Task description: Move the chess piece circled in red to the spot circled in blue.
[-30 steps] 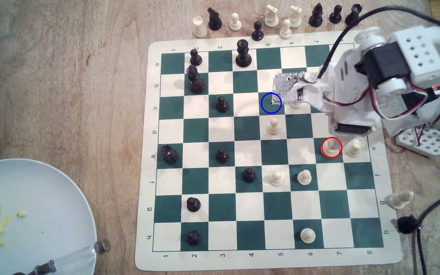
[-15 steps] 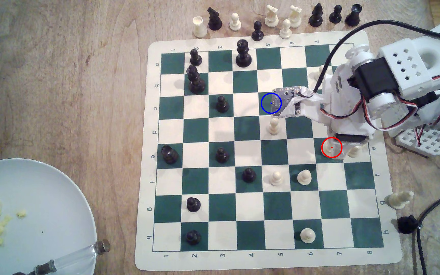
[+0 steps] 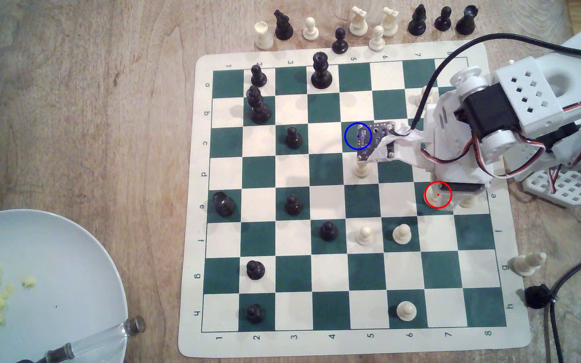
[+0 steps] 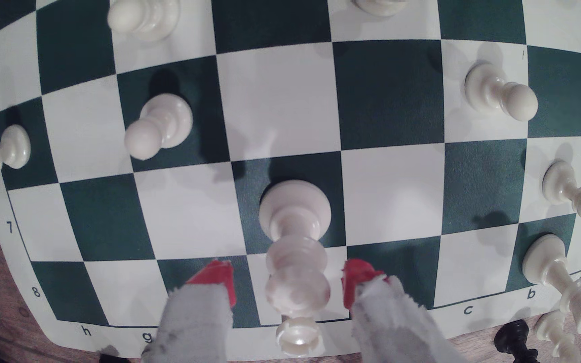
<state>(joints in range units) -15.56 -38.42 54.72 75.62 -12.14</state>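
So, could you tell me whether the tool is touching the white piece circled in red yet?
Apart. The wrist view shows the tool straddling the white piece, board visible between each red fingertip and the piece.

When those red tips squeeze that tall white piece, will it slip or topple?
The piece looks like hard, glossy plastic, so probably stiff, light and a bit slippery. Its slim body over a wide base suggests it could tip if nudged sideways. The gripper straddles it, open.

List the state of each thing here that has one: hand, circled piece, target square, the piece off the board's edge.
hand: open, fingers either side of the piece, not touching it.
white piece in the red circle: upright on its green square, not gripped.
blue-circled square: unoccupied, partly hidden by the camera board.
white piece beside the board's edge: standing upright.
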